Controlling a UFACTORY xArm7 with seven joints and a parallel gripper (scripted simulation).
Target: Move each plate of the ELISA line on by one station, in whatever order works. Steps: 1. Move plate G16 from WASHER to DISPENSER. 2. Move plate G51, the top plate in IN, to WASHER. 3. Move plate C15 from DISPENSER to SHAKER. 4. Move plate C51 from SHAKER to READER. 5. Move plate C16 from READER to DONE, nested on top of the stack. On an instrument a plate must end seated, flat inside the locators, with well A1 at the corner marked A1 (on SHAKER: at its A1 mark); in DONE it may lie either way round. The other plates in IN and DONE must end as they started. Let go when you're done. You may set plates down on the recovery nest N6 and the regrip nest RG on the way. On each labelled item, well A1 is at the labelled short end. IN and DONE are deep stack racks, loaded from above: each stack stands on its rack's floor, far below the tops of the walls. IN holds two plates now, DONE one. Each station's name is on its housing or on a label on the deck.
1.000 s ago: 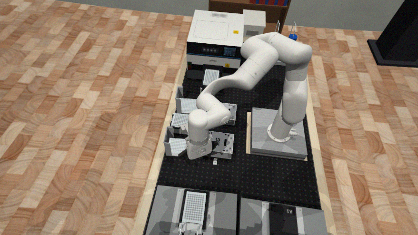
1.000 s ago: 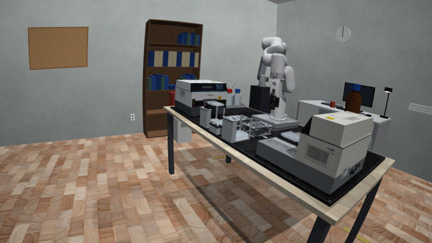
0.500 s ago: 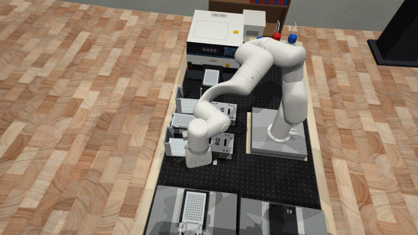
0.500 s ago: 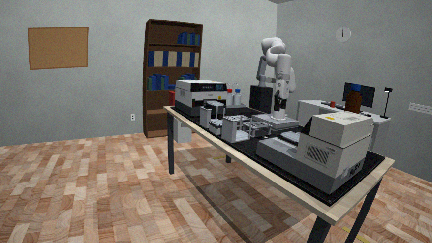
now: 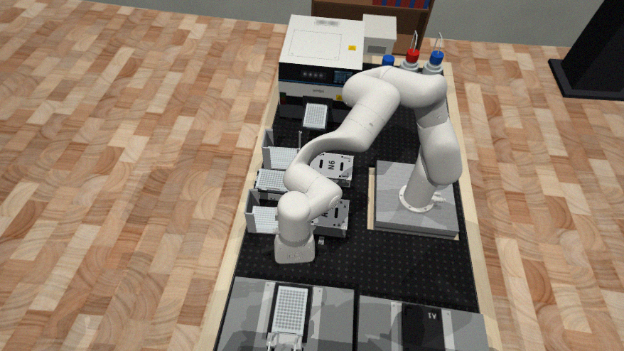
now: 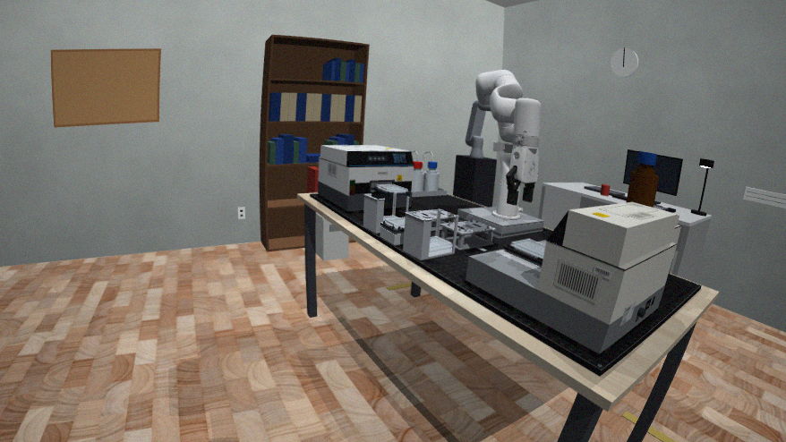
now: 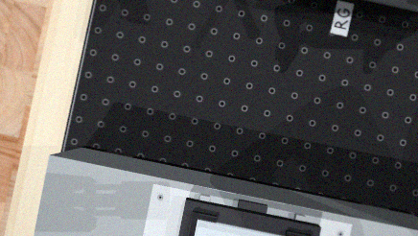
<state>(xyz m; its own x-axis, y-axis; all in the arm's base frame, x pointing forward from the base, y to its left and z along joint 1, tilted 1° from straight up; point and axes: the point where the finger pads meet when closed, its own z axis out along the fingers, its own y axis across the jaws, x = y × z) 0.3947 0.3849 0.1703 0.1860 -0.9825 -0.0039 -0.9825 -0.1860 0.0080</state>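
A dark wooden bookshelf point(image 6: 268, 137) stands against the back wall, holding blue and beige books point(image 6: 307, 106). Left of the bookshelf hangs a cork board point(image 6: 105, 86); far to its right a round wall clock point(image 6: 624, 61) hangs above a desk with a monitor point(image 6: 667, 171) and a lamp point(image 6: 704, 185).

White well plate point(image 5: 289, 309) flat in instrument nest
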